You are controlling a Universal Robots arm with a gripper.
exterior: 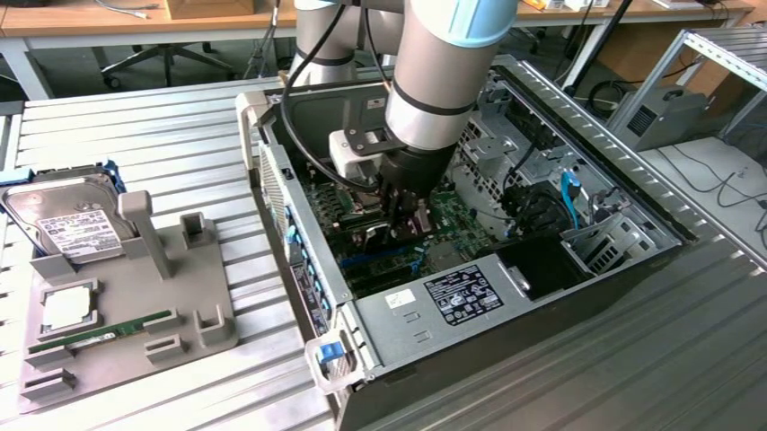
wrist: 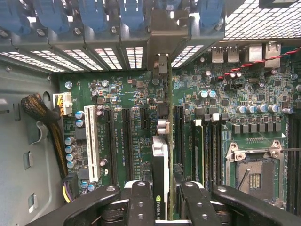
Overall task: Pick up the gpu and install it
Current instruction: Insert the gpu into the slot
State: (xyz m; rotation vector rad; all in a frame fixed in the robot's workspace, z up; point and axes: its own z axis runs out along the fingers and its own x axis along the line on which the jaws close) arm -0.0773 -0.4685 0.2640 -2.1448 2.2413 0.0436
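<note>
1. Pickup looks done. My fingers are pinching the gpu from both flat sides, and it sits edge-on between them.
2. I am down inside the open case, with the gpu held upright over the green board. It is not on the tray out on the counter, where the drive and the memory stick lie.
3. Installing looks unfinished. The gpu's lower edge runs parallel to the long black slots, and it hangs between two of them. I cannot tell whether it touches the board. I judge it is not seated, since I am gripping it though its far end is up at the slotted rear wall.
4. The gpu is a thin flat card. Edge-on it shows a pale strip with a dark face beside it and a silvery metal piece at the far end. There is a small green-and-white maker's mark close to my fingers.
</note>
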